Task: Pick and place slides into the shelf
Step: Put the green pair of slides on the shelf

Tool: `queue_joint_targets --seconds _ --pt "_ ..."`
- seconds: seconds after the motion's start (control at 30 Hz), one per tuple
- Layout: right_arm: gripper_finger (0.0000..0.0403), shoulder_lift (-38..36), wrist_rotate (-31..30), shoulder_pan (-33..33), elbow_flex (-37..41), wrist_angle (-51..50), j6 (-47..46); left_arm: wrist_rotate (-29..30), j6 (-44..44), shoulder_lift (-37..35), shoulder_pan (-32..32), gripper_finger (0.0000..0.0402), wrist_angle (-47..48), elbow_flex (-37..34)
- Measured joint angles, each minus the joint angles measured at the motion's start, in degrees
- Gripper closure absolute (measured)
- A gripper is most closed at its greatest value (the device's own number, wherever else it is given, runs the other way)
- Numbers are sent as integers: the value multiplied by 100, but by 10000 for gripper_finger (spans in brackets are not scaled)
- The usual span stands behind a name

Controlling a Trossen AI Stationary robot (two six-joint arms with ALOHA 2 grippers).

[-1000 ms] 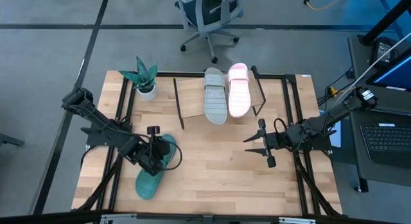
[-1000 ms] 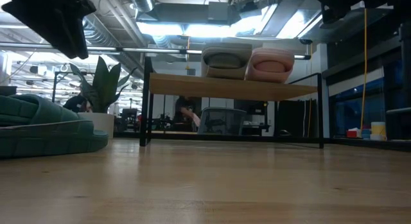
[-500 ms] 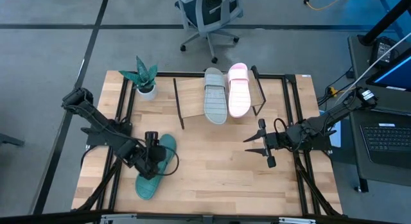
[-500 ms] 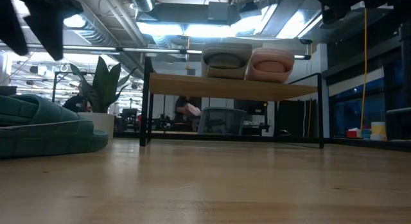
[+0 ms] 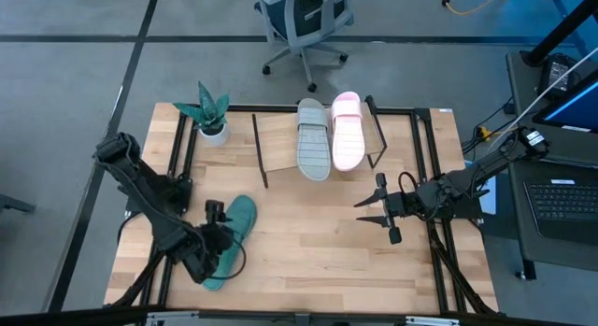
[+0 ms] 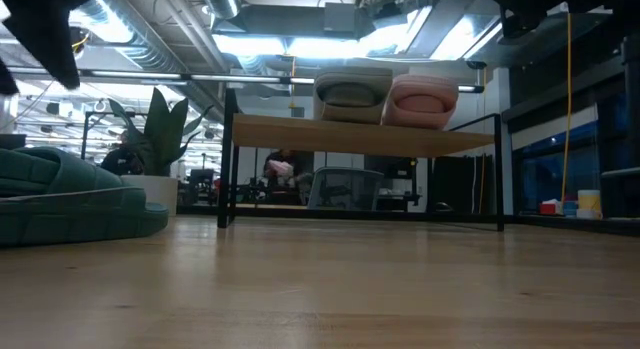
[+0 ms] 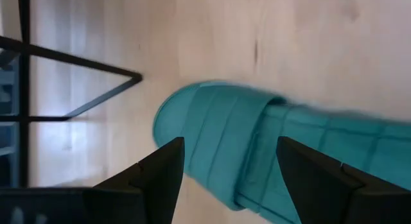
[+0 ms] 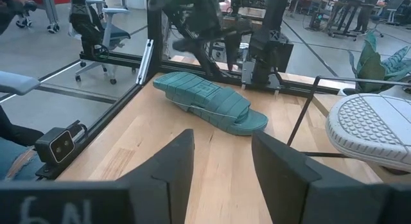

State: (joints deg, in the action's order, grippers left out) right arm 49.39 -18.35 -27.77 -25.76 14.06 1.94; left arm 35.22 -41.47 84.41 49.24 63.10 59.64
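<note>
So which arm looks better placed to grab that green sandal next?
The left. Its gripper hangs open right over the green sandal, which lies on the table. The right gripper, also open, waits across the table. The grey sandal and pink sandal already sit on the shelf.

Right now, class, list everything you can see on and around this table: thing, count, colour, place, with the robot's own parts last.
Teal slide: one, on the tabletop's left front, under the left gripper.
Grey slide: one, on the shelf.
Pink slide: one, on the shelf, right of the grey slide.
Shelf: one, light wood on black wire, table rear.
Potted plant: one, green, rear left.
Office chair: one, grey, floor behind.
Laptop: one, dark, right.
Left gripper: open, over the teal slide.
Right gripper: open, waiting right of centre.
</note>
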Motion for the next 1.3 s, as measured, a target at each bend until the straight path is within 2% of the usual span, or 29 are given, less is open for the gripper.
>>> queue_joint_targets --seconds 0.13,0.37,1.07,1.3 --pt "244 0 0 0 0 14 -12 -3 -42 370 -21 162 330 0" --pt "244 0 -2 0 0 42 -15 -23 -20 632 -21 162 301 0" --pt "244 -2 -2 0 0 252 -18 -21 -45 639 -49 163 -337 0" --pt "244 -2 -2 0 0 252 -42 -118 -95 639 -49 163 -297 0"
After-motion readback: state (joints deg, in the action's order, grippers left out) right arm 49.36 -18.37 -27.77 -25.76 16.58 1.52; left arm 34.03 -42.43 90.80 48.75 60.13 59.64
